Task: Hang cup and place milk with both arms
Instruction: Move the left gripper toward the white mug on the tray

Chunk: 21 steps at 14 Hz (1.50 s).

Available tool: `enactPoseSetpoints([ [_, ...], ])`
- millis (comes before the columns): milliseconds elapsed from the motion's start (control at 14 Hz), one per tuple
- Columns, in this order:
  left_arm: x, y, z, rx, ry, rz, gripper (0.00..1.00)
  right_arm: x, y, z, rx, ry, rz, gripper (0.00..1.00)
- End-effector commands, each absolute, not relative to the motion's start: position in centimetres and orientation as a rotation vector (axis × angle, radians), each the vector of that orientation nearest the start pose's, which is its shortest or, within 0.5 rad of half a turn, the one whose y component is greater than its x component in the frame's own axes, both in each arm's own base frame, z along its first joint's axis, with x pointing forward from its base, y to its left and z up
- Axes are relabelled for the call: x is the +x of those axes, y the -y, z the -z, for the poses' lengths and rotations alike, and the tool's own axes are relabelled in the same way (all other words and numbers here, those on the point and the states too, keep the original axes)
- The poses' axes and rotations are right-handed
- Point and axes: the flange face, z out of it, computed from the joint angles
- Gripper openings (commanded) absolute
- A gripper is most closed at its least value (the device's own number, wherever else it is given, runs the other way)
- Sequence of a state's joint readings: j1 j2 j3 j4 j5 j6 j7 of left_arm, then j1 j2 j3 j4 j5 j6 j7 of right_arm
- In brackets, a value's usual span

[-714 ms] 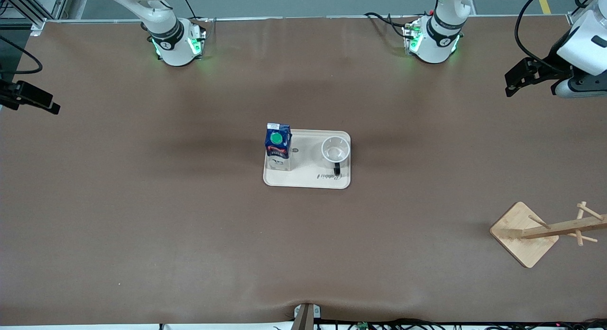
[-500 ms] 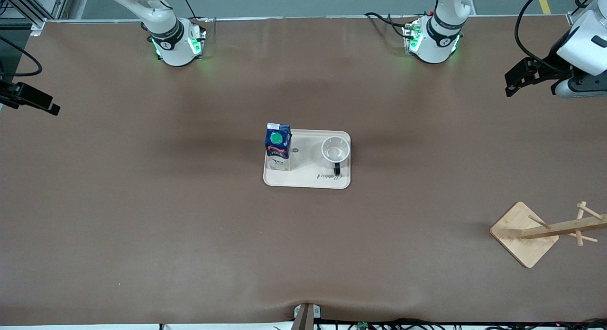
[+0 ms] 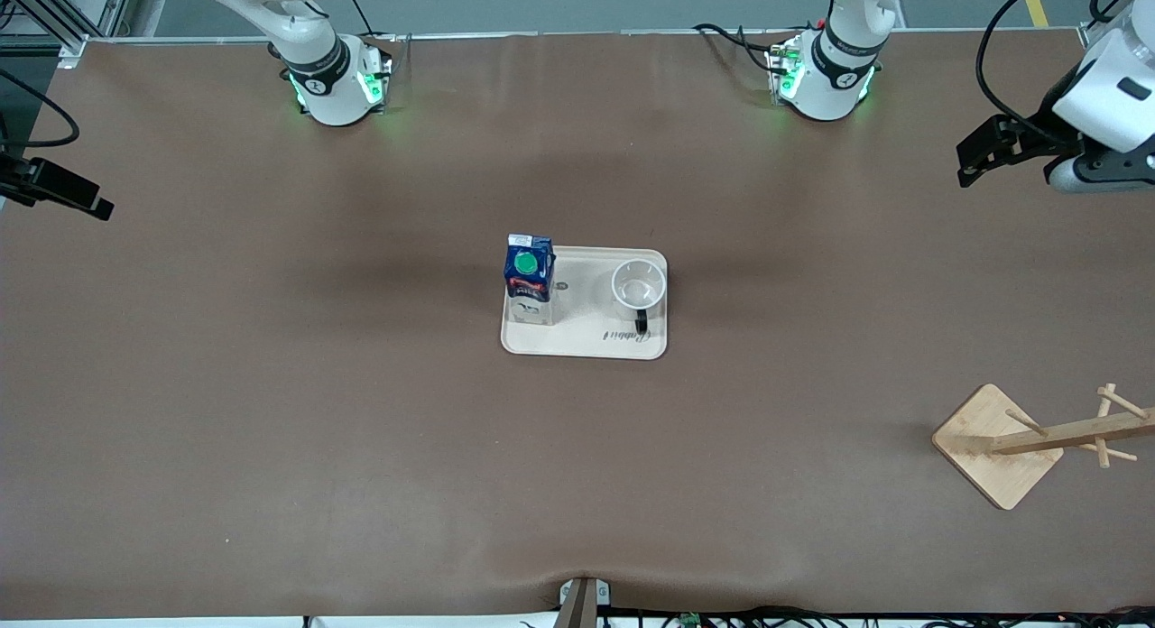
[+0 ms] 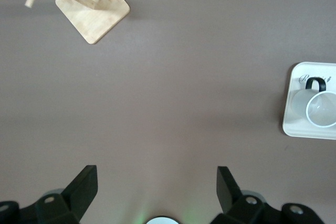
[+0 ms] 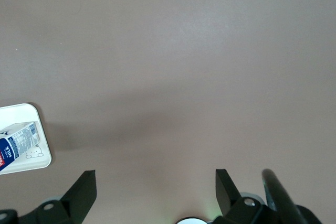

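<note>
The white cup (image 3: 639, 285) stands upright on a cream tray (image 3: 586, 344) at mid-table, its black handle turned toward the front camera. Beside it on the tray, toward the right arm's end, stands the blue milk (image 3: 528, 276) carton with its green cap. My left gripper (image 3: 967, 163) hovers open over bare table at the left arm's end. In its wrist view the left gripper (image 4: 156, 179) is empty, with the cup (image 4: 321, 109) and the tray (image 4: 294, 124) far off. My right gripper (image 3: 97, 206) hangs open at the right arm's end. The right gripper (image 5: 156, 182) is empty in its view, with the milk (image 5: 18, 142) at the edge.
A wooden peg rack (image 3: 1002, 443) with a square base stands near the front at the left arm's end, and its base (image 4: 93, 6) shows in the left wrist view. Brown matting covers the table. Both arm bases (image 3: 336, 87) (image 3: 826, 82) glow green along the back.
The left gripper has come down slightly. The right gripper stayed where it was. Cup, milk and rack have not moved.
</note>
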<state>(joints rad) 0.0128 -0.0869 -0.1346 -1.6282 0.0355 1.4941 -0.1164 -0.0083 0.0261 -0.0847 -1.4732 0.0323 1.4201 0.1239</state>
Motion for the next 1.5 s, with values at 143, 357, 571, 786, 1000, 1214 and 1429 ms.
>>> enactPoseSetpoints([
  [143, 52.4, 8.7, -60.4, -3.106, -0.044, -0.133, 1.0, 54.5, 4.4, -64.8, -3.111, -0.345, -0.108, 1.0],
  [357, 52.8, 10.9, -56.6, -3.119, -0.087, -0.118, 1.0, 55.6, 4.3, -64.9, -3.104, -0.341, -0.02, 1.0],
  [571, 52.7, 12.8, -52.6, -3.165, -0.108, -0.131, 1.0, 56.2, 3.0, -65.0, -3.112, -0.305, 0.03, 1.0],
  [786, 51.9, 15.6, -50.1, -3.161, -0.061, -0.13, 1.0, 56.2, 2.8, -65.1, -3.11, -0.302, 0.042, 1.0],
  [1000, 51.3, 19.1, -45.9, -3.169, 0.07, -0.089, 1.0, 56.1, 3.3, -65.0, -3.111, -0.314, 0.026, 1.0],
  [1214, 50.9, 23.3, -42.0, -3.191, 0.191, -0.071, 1.0, 56.0, 3.9, -64.7, -3.108, -0.333, 0.004, 1.0],
  [1429, 50.8, 26.7, -38.6, -3.215, 0.282, -0.097, 1.0, 55.4, 4.5, -63.9, -3.103, -0.356, -0.091, 1.0],
])
